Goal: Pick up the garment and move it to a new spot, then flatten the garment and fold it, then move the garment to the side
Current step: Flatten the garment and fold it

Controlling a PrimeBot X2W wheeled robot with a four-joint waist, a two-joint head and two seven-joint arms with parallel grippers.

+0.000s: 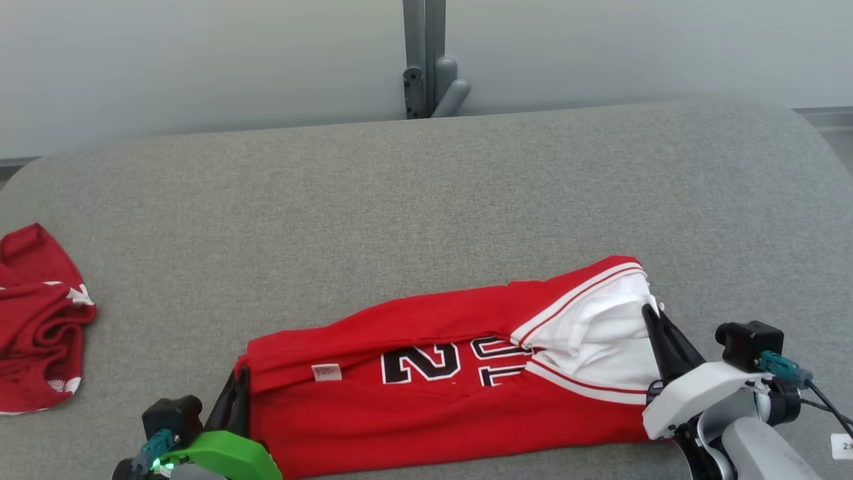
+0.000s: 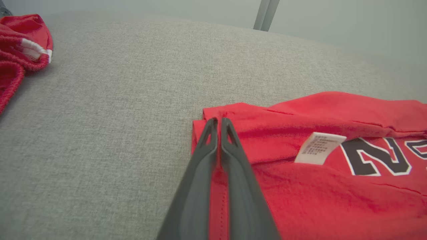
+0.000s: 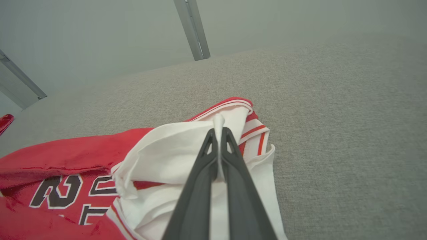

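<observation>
while both jaws pinch its ends, the garment [image 1: 433, 413] lies stretched left to right, white-trimmed end rightmost.

Grey padded table [image 1: 466, 187] holds jersey [image 1: 433, 413] and, seemingly, red cloth [image 1: 36, 320].

The red jersey [image 1: 440, 407] has big black numbers with white edges. One is a 2 [image 1: 421, 363]. The number next to it [image 1: 501, 363] is partly under a white fold, so it cannot be read. A small white tag [image 1: 326, 372] on the jersey has print too tiny to read. A white sticker [image 1: 843, 445], cut off at the side, starts with a 2.
</observation>
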